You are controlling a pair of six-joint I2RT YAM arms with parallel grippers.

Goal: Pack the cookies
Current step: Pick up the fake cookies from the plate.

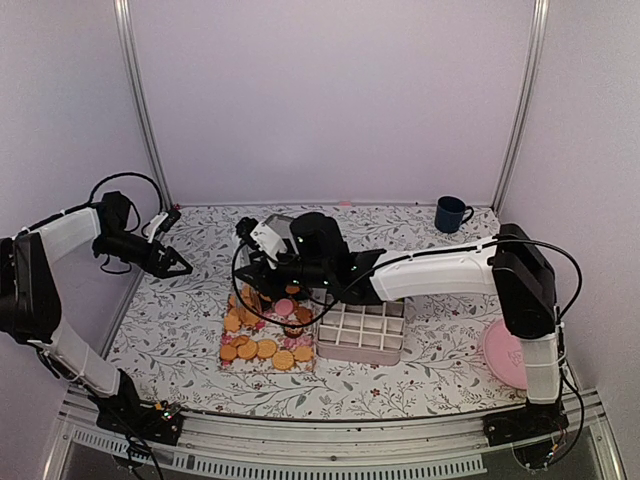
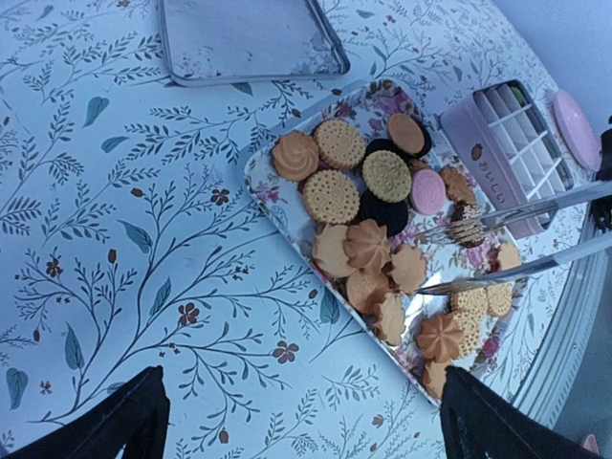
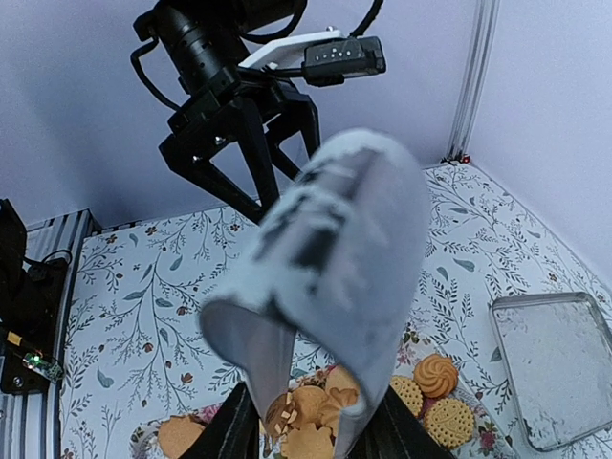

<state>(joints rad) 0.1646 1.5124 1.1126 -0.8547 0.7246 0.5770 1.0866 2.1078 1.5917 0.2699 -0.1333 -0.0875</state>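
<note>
Overhead, the cookies (image 2: 332,196) lie flat in a heap on a floral tray (image 2: 271,199) at mid-table, just beside a pink gridded box (image 2: 475,156). In the left wrist view the tray's long axis runs diagonally from upper centre to lower right. The right gripper (image 3: 311,430) pinches tongs (image 3: 335,249), which point along the box toward the heap. Their tips are spread, the upper one over a brown cookie (image 2: 468,229). The left gripper (image 1: 178,266) hangs spread wide and empty at the table's left side, aimed toward the tray.
</note>
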